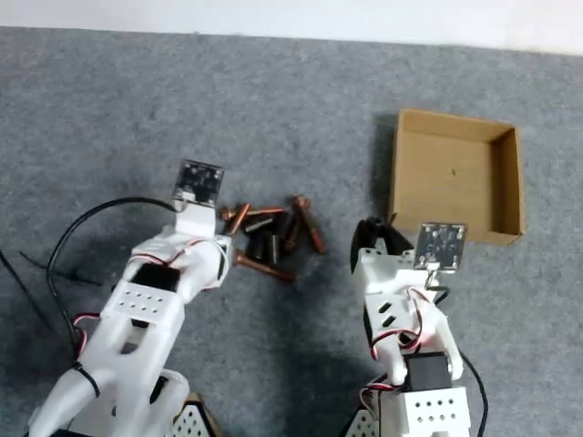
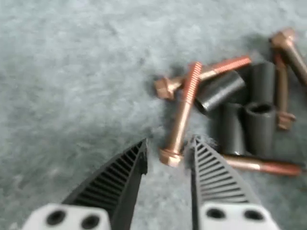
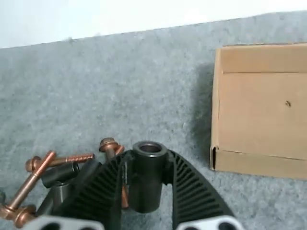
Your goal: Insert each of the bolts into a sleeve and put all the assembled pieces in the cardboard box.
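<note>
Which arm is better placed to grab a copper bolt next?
Left: the left gripper is open around the head of a copper-coloured threaded bolt, while the right gripper is shut on a dark cylindrical sleeve.

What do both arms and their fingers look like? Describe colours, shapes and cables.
Both the left arm and the right arm are white plastic shells with small round holes. Each ends in black, wedge-shaped fingers ribbed like a lattice, on pale mounts. Thin red and white wires loop at the joints; a black cable trails from the left arm.
</note>
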Available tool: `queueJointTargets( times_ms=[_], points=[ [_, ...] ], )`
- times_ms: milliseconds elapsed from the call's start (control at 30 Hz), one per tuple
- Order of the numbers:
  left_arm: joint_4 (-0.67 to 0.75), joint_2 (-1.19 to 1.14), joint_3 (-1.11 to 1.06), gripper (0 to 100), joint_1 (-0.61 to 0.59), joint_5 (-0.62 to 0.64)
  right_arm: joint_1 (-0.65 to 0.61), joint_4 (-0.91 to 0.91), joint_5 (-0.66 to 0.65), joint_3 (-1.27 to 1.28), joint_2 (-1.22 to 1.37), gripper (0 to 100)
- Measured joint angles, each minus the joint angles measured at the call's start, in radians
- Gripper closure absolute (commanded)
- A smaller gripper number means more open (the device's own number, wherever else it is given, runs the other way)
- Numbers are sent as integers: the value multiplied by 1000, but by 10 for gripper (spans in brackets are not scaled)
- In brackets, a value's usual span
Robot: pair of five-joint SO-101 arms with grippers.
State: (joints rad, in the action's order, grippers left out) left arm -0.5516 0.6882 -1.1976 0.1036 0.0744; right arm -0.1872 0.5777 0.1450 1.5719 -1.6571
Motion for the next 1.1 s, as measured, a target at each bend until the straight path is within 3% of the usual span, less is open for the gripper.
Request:
queueJointTargets(
  times_ms=[233, 500, 733, 1100],
  points=[
    [-78, 0, 35, 852, 66, -5, 0, 0, 0, 17, -5, 991],
    [-48, -9, 35, 852, 91, -51, 0, 0, 0, 17, -5, 990],
    [25, -235, 114, 852, 68, -54, 0, 0, 0, 17, -5, 990],
    [-14, -448, 259, 856, 43, -54, 0, 0, 0, 17, -5, 990]
  ],
)
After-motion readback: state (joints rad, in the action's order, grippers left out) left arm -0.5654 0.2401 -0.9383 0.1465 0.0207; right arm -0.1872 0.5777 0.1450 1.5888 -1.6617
